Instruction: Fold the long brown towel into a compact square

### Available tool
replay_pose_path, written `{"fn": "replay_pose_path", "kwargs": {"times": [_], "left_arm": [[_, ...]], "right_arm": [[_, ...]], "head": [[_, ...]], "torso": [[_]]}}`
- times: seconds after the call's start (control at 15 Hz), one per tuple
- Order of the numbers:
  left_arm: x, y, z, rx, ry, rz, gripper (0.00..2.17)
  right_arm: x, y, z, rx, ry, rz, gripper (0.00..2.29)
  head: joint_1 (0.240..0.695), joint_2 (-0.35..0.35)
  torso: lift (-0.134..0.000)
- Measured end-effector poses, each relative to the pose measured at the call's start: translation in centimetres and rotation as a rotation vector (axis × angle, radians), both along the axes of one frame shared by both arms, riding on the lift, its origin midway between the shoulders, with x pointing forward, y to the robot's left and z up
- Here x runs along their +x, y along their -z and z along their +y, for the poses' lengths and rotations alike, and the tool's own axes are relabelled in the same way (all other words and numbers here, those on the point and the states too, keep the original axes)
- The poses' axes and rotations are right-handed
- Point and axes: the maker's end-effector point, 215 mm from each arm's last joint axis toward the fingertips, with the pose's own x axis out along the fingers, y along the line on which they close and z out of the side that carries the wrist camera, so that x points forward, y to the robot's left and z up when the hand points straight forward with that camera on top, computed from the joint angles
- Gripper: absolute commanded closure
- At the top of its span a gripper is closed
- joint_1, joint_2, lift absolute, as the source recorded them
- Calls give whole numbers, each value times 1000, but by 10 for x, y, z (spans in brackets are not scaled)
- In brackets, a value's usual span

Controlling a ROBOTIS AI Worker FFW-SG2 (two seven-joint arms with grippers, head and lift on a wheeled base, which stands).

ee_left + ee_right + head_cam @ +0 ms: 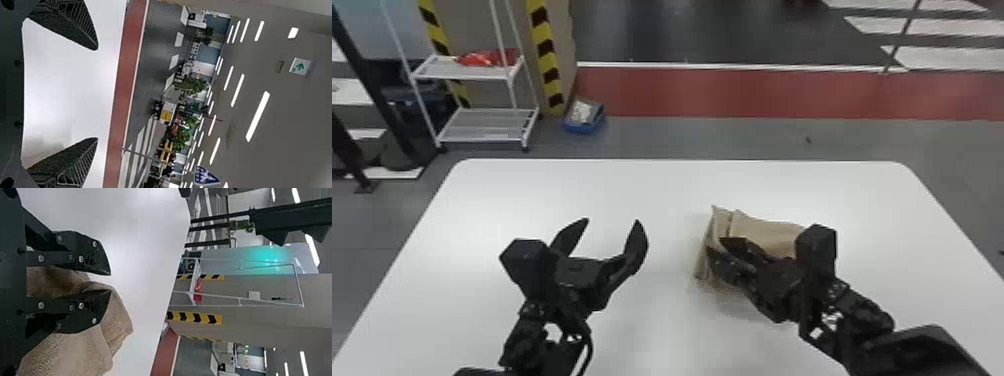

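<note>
**White table with rounded far corners [657, 190]: long brown cloth towel [767, 235] rumpled right of centre, right gripper [716, 244] at its left end, left gripper [612, 220] released.**

Nearest: two black jointed arms over the tabletop. Left one comes in at the bottom edge, right one from the bottom right corner.

Left gripper: left of the table's middle, well apart from the towel, fingers spread wide. Left wrist view agrees: fingers far apart over bare white tabletop.

Right gripper: right of the middle, over the towel and overlapping it. Right wrist view has brown cloth right up against the gripper and spilling out to one side of it. Can't tell if it's actually clenched on the cloth.

Towel: right half of the table, partly hidden by the right gripper. Left end bunched, with two creased peaks on the far side and an edge sloping down toward the near side. Rest runs right, behind the gripper. Not a neat square.

Past the far table edge: grey floor [707, 140]. On it, a blue box with pale contents [584, 117], left of centre, and left of that a white two-tier metal rack [482, 75] with a red item [487, 58] on the upper shelf. Yellow-black striped bands [547, 55] by the rack. Farther: red floor strip [742, 92] edged in white, then dark floor with white stripes [942, 57] at the right.
</note>
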Motion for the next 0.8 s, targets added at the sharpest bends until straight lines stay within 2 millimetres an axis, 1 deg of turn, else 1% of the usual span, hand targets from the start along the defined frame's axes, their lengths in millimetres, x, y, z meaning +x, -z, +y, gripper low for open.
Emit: {"fn": "replay_pose_path", "kwargs": {"times": [0.07,0.13,0.2,0.27,0.4,0.47,0.53,0.6,0.73,0.8], "left_arm": [[0,0,1,0,-1,1,46],[0,1,2,-1,-3,2,46],[0,1,2,-1,-5,3,46],[0,1,3,-1,-5,3,46],[-1,3,2,0,-4,6,46],[0,4,1,0,-2,7,46],[0,4,0,0,1,8,46],[1,5,-2,0,3,9,46],[1,5,-3,0,5,9,46],[0,5,-3,1,4,9,46]], "right_arm": [[-3,-7,9,31,-27,-16,53],[-5,-17,12,71,-38,-43,60],[-5,-32,9,115,-35,-79,60],[-3,-44,2,145,-24,-107,60],[1,-54,-15,180,10,-125,63],[4,-54,-23,199,26,-121,63],[7,-54,-26,206,33,-117,66],[10,-51,-26,205,32,-105,66],[15,-40,-16,196,17,-72,66],[16,-30,-9,181,10,-31,66]], "head": [[695,7],[695,13],[695,13],[695,9],[695,-16],[695,-16],[695,-29],[695,-32],[695,-28],[695,-17]], "torso": [[-102],[-102],[-102],[-102],[-102],[-102],[-102],[-102],[-102],[-102]]}}
